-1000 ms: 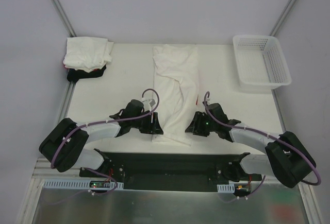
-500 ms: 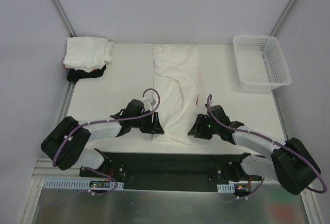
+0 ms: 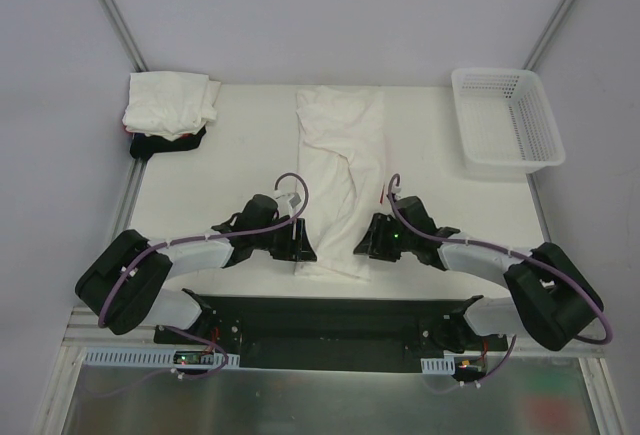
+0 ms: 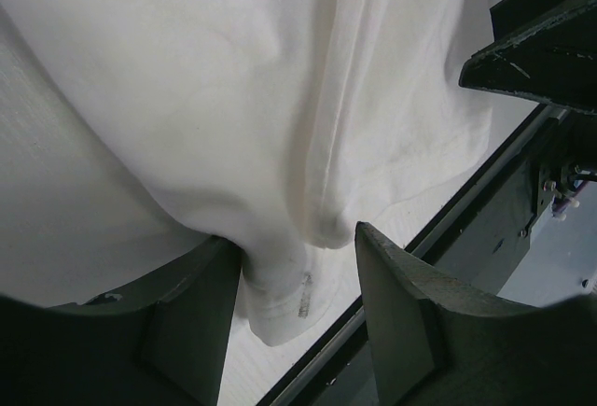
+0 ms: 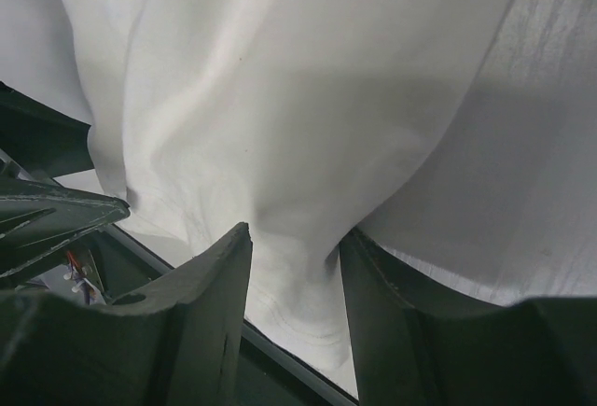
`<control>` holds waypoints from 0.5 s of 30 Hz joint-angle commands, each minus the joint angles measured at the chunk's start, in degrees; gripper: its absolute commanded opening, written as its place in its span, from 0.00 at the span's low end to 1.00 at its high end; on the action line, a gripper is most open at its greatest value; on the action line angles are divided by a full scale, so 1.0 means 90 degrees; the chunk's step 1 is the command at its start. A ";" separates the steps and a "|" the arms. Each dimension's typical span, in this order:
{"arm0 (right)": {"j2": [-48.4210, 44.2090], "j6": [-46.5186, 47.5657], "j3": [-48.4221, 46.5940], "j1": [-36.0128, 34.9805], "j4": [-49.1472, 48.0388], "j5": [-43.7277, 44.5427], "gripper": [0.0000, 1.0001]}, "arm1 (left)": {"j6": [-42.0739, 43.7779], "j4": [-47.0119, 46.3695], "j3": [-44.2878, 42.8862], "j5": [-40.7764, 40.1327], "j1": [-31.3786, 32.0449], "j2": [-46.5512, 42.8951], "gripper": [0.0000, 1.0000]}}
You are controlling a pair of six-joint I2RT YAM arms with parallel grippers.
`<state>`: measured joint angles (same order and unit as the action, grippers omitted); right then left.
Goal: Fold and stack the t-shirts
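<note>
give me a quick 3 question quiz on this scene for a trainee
1. True or false: the basket sits at the far left corner.
2. Both the left claw and the right claw grip: A) the near end of the white t-shirt, B) the basket, C) nothing.
3. Fill in: the pile of folded shirts lies at the far ___ corner.
Key: 1 false; 2 C; 3 left.
</note>
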<state>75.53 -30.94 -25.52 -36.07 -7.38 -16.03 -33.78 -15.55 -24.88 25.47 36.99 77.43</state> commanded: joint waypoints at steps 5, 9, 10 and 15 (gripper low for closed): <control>-0.0002 -0.0029 0.0423 -0.0093 0.0546 0.0424 0.46 | 0.0111 0.0341 0.0060 -0.0125 -0.0087 0.0137 0.51; -0.0140 -0.0049 0.0462 -0.0084 0.0595 0.0521 0.39 | 0.0159 0.0312 -0.0018 -0.0145 -0.0087 0.0205 0.49; -0.0140 -0.0049 0.0453 -0.0083 0.0605 0.0531 0.37 | 0.0160 0.0293 -0.0047 -0.0145 -0.0087 0.0205 0.40; -0.0023 0.0029 0.0345 -0.0083 0.0673 0.0531 0.26 | 0.0121 0.0244 -0.0116 -0.0164 -0.0087 0.0283 0.08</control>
<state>73.93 -32.10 -23.49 -36.42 -7.68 -14.15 -33.52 -14.66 -24.95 24.82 36.64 79.20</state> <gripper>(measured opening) 0.284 0.116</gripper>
